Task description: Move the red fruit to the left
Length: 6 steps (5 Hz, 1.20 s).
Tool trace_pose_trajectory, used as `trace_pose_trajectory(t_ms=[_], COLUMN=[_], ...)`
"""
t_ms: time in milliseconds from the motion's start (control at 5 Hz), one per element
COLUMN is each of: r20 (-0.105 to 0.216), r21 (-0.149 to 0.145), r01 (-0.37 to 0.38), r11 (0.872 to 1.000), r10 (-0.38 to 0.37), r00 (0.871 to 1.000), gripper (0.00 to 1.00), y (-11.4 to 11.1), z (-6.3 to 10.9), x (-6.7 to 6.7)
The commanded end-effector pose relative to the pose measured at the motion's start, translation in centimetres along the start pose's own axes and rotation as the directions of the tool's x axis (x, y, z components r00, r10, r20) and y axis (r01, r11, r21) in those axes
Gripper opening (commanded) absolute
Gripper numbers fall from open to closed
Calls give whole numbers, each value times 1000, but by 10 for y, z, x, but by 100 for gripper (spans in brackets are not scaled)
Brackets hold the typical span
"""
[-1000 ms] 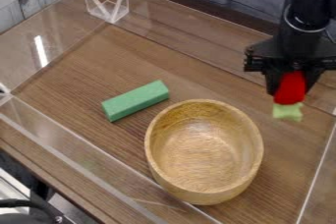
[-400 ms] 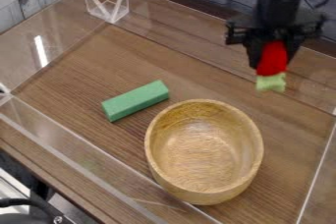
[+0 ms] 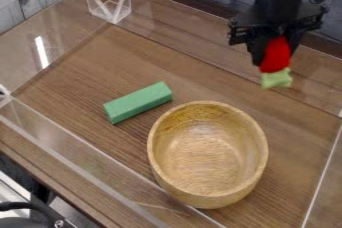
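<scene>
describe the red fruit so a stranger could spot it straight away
Start at the big wooden bowl, then look up and right to the black claw. The red fruit hangs there, gripped, its green cap pointing down; the green block is flat and lies left of the bowl.

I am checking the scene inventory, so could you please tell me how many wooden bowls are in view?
1. The wooden bowl sits on the table near the front, right of the green block and below the gripper holding the red fruit. None seems hidden.

Green block beside wooden bowl
</scene>
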<state>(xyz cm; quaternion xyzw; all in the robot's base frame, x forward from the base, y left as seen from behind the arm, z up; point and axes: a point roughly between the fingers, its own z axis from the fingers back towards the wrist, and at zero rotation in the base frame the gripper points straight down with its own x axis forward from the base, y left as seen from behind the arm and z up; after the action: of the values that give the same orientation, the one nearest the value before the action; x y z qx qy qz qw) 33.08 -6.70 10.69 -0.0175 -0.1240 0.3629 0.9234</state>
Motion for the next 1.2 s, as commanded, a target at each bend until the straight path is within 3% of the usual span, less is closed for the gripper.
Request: trace_pose_trajectory(t_ms=[0,200,600,1000], r20=[31,28,46,82], r21=[-30,-35,-31,-12], r01=[9,30,-114,-245], r11=[1000,999,993,969], r10=[-8,-29,115,245], r00=[999,999,992,966], gripper=[0,0,0,0], y=[-5,-12,15,80], z=[-6,-9,8,14], x=[-1,-13,31,63])
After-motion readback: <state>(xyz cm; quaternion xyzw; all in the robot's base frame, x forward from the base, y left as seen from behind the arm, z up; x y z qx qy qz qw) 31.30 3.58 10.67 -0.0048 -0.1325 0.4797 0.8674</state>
